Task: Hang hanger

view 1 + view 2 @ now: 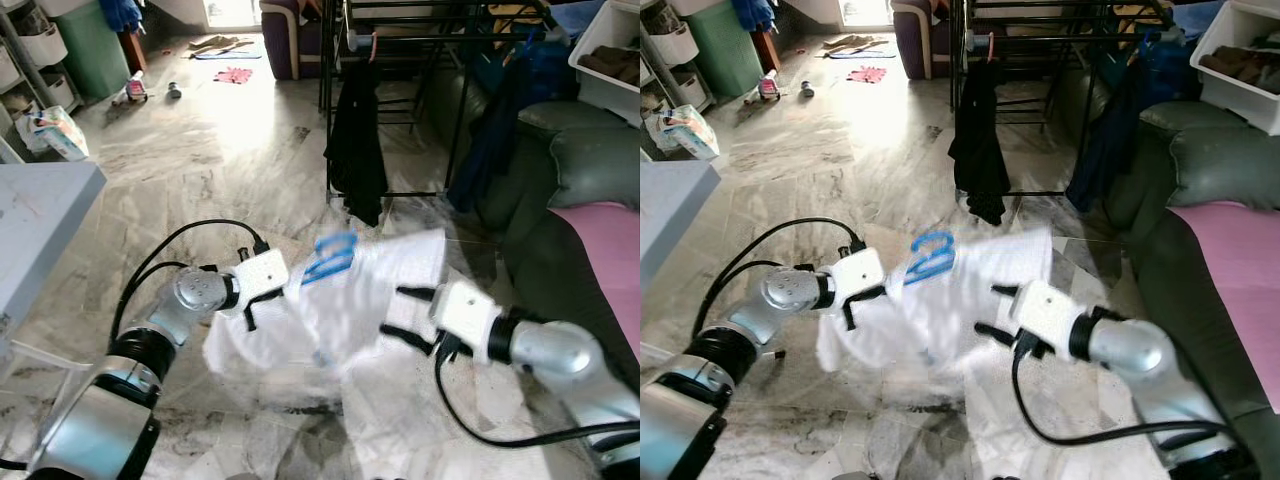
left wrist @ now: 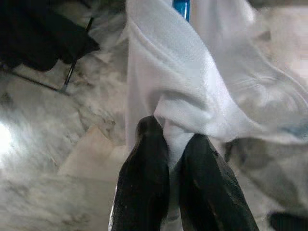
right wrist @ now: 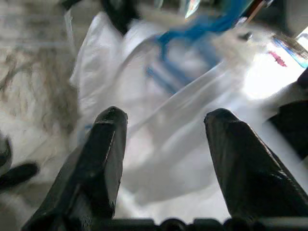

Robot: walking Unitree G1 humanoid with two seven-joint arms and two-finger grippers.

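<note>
A white garment (image 1: 340, 310) on a blue hanger (image 1: 330, 258) hangs between my two arms, blurred by motion. My left gripper (image 2: 174, 144) is shut on a fold of the white cloth (image 2: 192, 96) at its left edge. My right gripper (image 1: 405, 315) stands open at the garment's right side, its black fingers (image 3: 108, 144) spread with the cloth and blue hanger (image 3: 192, 33) in front of them. Beyond, a black clothes rack (image 1: 400, 60) carries a black garment (image 1: 357, 150).
A dark green sofa (image 1: 560, 200) with a pink cover (image 1: 605, 250) lies at the right, with a white bin (image 1: 610, 60) above. A grey table corner (image 1: 40, 220) stands at the left. Marble floor (image 1: 220, 140) stretches ahead with small items scattered far back.
</note>
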